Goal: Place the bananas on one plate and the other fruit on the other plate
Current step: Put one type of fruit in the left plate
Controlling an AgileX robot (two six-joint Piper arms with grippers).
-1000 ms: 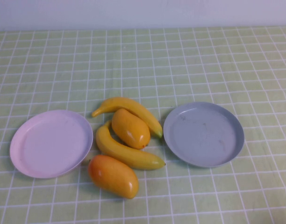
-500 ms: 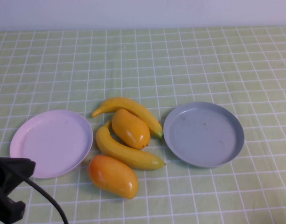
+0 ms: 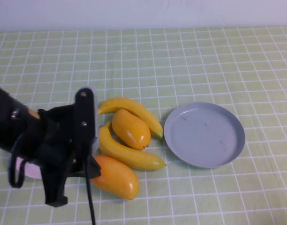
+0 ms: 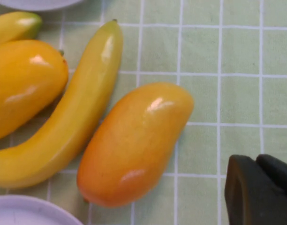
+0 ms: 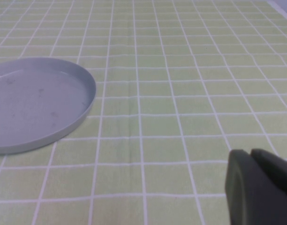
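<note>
Since half a second ago the left arm has come far in over the pink plate (image 3: 28,171) and hides most of it. Its left gripper (image 4: 258,190), jaws pressed together, hangs just beside the near mango (image 3: 114,176). Both bananas (image 3: 129,152) and the other mango (image 3: 130,128) lie unmoved between the plates on the desk (image 3: 190,61). Beside the empty grey-blue plate (image 3: 204,135), the right gripper (image 5: 258,190) is also closed.

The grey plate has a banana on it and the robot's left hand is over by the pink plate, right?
Not quite: in the high view the grey plate holds nothing. Both bananas lie on the tablecloth. The left hand, shut, is indeed by the pink plate.
</note>
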